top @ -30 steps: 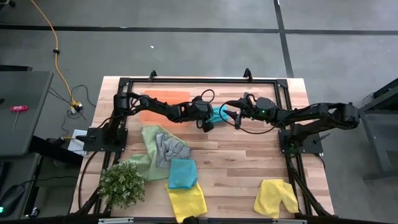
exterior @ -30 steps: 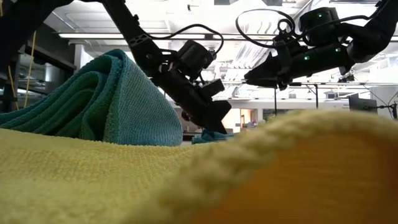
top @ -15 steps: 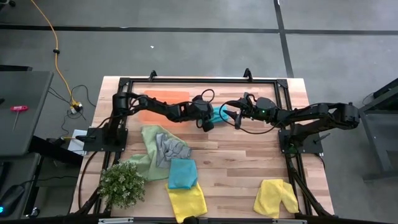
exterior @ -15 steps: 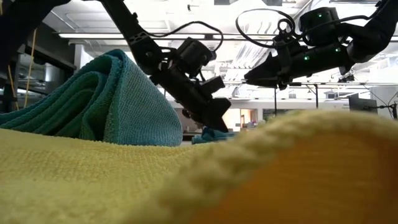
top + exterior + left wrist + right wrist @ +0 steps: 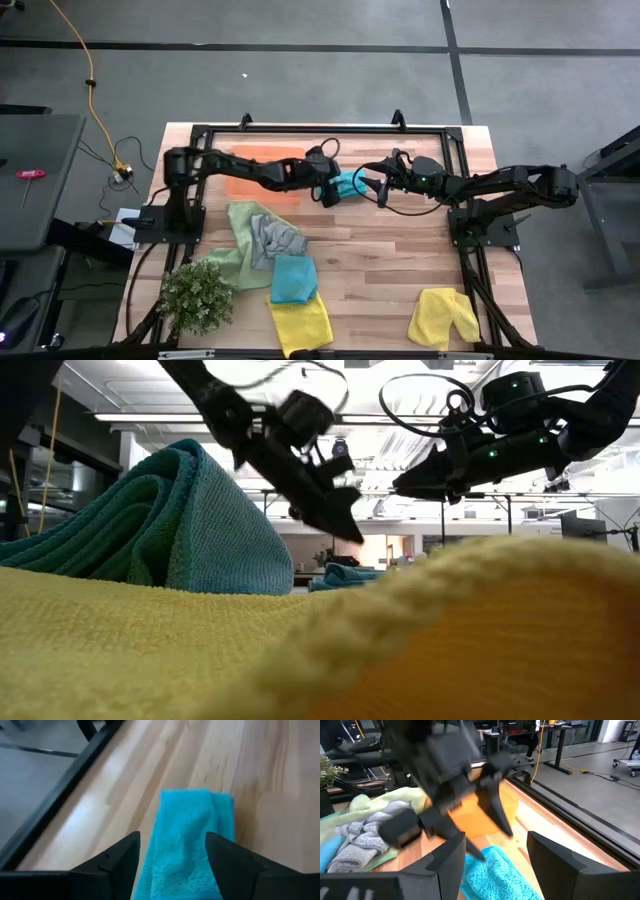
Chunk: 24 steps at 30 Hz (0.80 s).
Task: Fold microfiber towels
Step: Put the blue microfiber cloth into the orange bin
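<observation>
left gripper (image 5: 328, 194) lifted off teal towel (image 5: 349, 184), fingers apart.

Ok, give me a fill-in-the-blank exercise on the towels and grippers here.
1. The folded towel lying between the left gripper and the right gripper is ____ in colour.
2. The flat tray at the table's far edge is ____.
3. The grey towel lies partly on a light ____ towel.
4. The left gripper's jaws stand ____ above the folded towel.

Missing words: teal-blue; orange; green; open
</observation>
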Tool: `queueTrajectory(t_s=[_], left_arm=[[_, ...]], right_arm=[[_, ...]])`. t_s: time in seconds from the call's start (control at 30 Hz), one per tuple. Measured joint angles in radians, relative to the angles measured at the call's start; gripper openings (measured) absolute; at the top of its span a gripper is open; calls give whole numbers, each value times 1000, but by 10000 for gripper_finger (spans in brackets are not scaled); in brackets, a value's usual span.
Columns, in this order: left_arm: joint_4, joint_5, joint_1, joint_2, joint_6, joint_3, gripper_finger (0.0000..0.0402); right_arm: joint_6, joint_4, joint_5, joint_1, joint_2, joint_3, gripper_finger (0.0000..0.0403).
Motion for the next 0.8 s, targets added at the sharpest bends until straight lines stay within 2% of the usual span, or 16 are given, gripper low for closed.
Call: queueTrajectory(t_s=[0.1,0.17,0.37,0.57,0.67,0.8], left_arm=[[3,15,1,-77,0,-21,222],[69,31,-2,-141,0,-71,222],[397,77,-6,-368,32,-339,222],[607,68,-4,-661,69,-581,223],[632,68,-4,-792,70,-659,223],[545,66,-1,-924,57,-708,223]], right_arm=[[-1,-6,0,0,0,0,204],[-2,-8,0,0,0,0,204],[-2,-24,0,0,0,0,204],[28,-22,0,0,0,0,204],[30,-21,29,0,0,0,204],[93,-21,138,0,0,0,204]])
